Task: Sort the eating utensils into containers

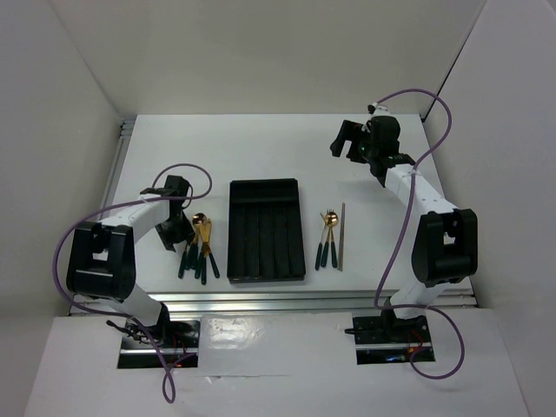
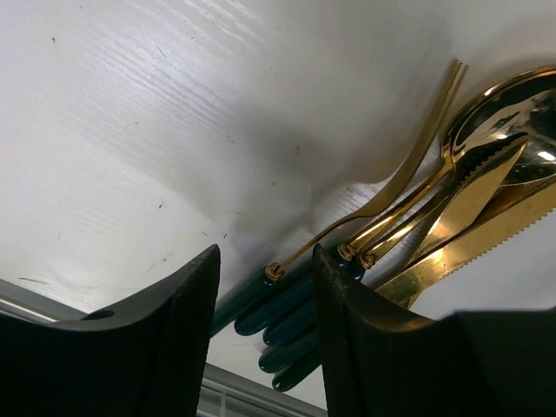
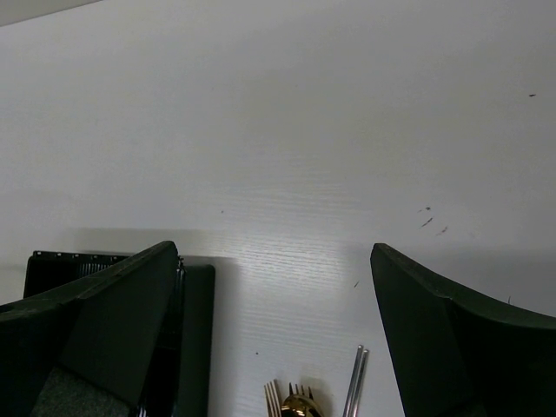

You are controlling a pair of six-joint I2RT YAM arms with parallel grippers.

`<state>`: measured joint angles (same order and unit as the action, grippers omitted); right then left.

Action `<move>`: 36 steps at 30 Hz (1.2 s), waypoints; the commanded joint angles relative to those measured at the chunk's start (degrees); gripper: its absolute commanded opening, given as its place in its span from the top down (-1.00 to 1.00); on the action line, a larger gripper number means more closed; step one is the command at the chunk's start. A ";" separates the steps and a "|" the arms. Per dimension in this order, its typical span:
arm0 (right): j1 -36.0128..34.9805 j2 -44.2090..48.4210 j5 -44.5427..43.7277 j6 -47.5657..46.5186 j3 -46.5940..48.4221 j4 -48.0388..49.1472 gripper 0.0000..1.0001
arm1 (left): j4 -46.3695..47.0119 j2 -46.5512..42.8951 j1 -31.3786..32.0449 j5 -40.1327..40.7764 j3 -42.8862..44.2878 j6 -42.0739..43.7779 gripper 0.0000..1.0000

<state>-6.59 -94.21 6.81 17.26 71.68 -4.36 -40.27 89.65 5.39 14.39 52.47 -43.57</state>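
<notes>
A black tray [image 1: 265, 230] with long lengthwise compartments lies mid-table. Several gold utensils with teal handles [image 1: 200, 248] lie left of it. More of them [image 1: 326, 236] and two thin grey sticks [image 1: 341, 236] lie right of it. My left gripper [image 1: 181, 239] is open, low over the left pile. In the left wrist view the teal handles [image 2: 278, 308] show between its fingers [image 2: 187, 330], with a fork [image 2: 408, 165], spoon [image 2: 508, 122] and knives [image 2: 469, 252] beyond. My right gripper [image 1: 346, 146] is wide open and empty, high at the back right.
The right wrist view shows the tray's corner [image 3: 195, 330], fork tines [image 3: 285, 395] and the sticks' ends [image 3: 354, 382] below the open right gripper [image 3: 271, 252]. White walls enclose the table. A metal rail [image 1: 304, 300] runs along the near edge.
</notes>
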 commanded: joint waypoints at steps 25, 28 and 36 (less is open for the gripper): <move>0.35 1.05 -1.27 -0.73 2.49 -0.03 -1.00 | -4.81 1.59 -0.29 3.09 7.01 1.37 1.00; 0.35 0.52 -1.27 -0.21 2.50 -0.03 -1.00 | -6.93 -1.56 -0.29 2.23 10.71 4.53 1.00; 0.35 -1.23 -1.80 0.41 4.26 -0.56 -1.00 | -9.65 -7.54 0.24 -9.89 18.01 15.26 1.00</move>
<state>-6.59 -94.63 5.56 17.54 72.66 -5.23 -47.09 84.97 5.41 10.46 67.20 -33.98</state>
